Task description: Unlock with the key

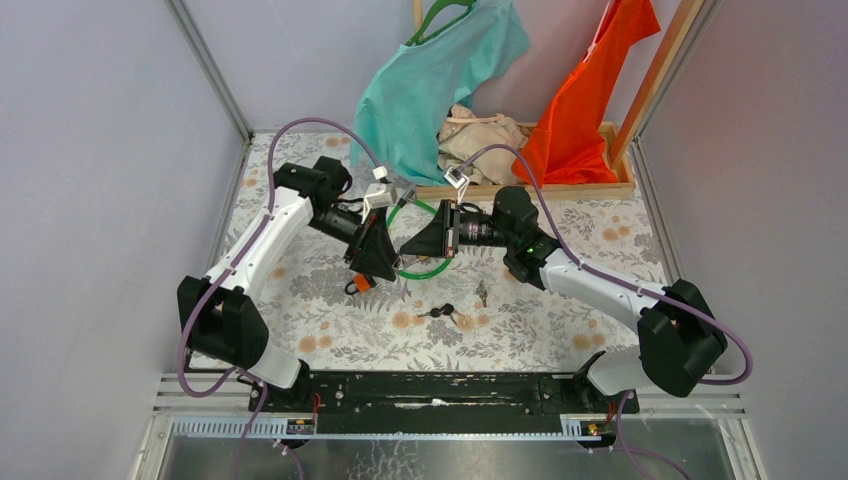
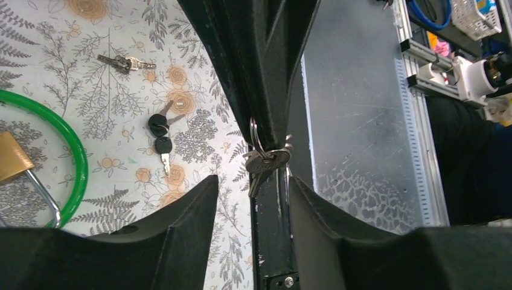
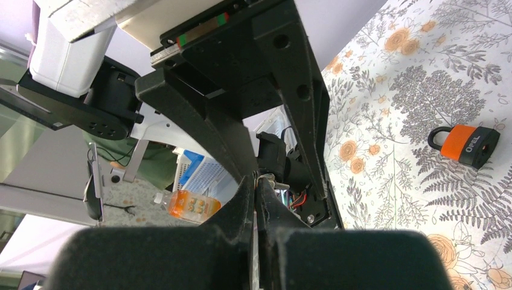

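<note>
My right gripper (image 3: 255, 181) is shut on a key; a thin metal edge shows between its pads. In the left wrist view its black fingers (image 2: 259, 66) come down from above with a ring of silver keys (image 2: 265, 162) hanging from their tips. My left gripper (image 2: 253, 190) is open just below, and the lowest key's tip hangs between its fingertips without touching either. An orange padlock (image 3: 465, 144) lies on the floral table beside the grippers (image 1: 360, 283). A brass padlock (image 2: 12, 158) with a steel shackle lies inside a green cable loop (image 2: 71, 142).
A pair of black-headed keys (image 2: 160, 136) and a silver key bunch (image 2: 127, 62) lie loose on the table (image 1: 560, 300). A wooden rack (image 1: 520, 188) with teal and orange garments stands at the back. The black mounting rail (image 2: 275, 241) runs along the near edge.
</note>
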Controlling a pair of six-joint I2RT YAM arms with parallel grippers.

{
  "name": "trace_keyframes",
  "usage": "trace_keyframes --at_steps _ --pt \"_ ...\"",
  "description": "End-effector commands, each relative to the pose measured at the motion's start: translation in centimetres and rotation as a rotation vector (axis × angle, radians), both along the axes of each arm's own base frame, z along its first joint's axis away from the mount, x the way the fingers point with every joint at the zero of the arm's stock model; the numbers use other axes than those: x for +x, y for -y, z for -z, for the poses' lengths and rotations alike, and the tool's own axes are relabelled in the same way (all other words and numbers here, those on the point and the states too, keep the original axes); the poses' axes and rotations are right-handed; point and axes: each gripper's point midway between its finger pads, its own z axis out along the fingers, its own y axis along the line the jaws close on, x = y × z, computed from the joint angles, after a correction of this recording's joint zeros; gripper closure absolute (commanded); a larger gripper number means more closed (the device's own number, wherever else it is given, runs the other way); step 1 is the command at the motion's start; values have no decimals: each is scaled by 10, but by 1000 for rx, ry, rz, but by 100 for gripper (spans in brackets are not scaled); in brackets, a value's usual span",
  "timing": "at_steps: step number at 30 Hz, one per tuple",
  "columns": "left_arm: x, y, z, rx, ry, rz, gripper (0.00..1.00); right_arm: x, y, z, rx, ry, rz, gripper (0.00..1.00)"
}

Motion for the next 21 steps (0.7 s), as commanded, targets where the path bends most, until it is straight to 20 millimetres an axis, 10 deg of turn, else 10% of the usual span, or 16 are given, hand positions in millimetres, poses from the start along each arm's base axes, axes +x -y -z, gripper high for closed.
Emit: trace_keyframes --at_steps 1,21 --pt "-4 -2 -9 4 60 16 50 -14 0 -20 46 57 -67 100" --pt "3 -3 -8 39 67 9 97 -28 2 -24 38 54 -154 100"
